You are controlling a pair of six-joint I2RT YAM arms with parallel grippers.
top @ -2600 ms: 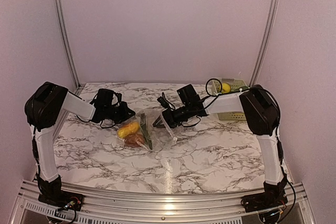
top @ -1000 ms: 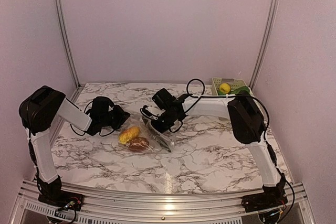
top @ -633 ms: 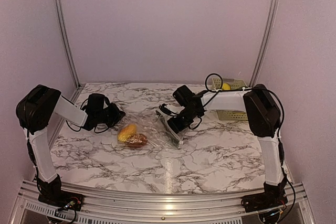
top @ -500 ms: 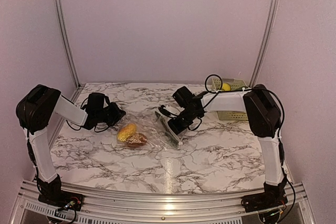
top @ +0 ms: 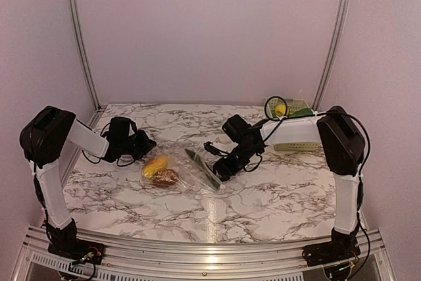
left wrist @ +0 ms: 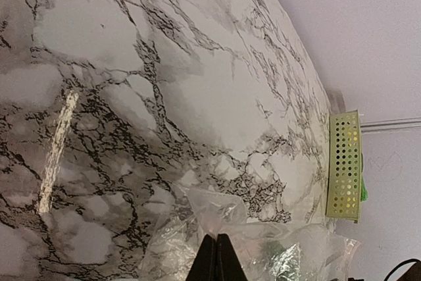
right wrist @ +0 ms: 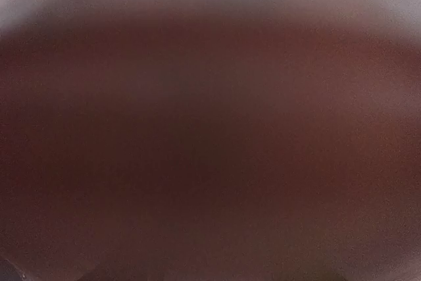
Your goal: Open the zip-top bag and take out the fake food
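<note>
The zip-top bag (top: 186,160) lies crumpled on the marble table (top: 276,195), between the two arms. Inside it at the left are a yellow-orange piece (top: 154,166) and a brown round piece (top: 166,177). A long green pod (top: 201,166) lies at its right side. My left gripper (top: 150,144) is shut on the bag's left corner. In the left wrist view its fingertips (left wrist: 217,240) pinch a fold of the clear plastic (left wrist: 223,212). My right gripper (top: 221,170) is low at the bag's right edge. Its wrist view is a dark reddish blur, so its jaws are hidden.
A pale green slatted basket (top: 297,144) stands at the back right with a yellow lemon (top: 281,110) and a green piece (top: 305,113) in it. It also shows in the left wrist view (left wrist: 345,166). Walls with metal rails close in the table.
My right gripper moved a little right and lower to the bag's right edge. The bag was dragged and reshaped. My left gripper stayed on the left corner.
</note>
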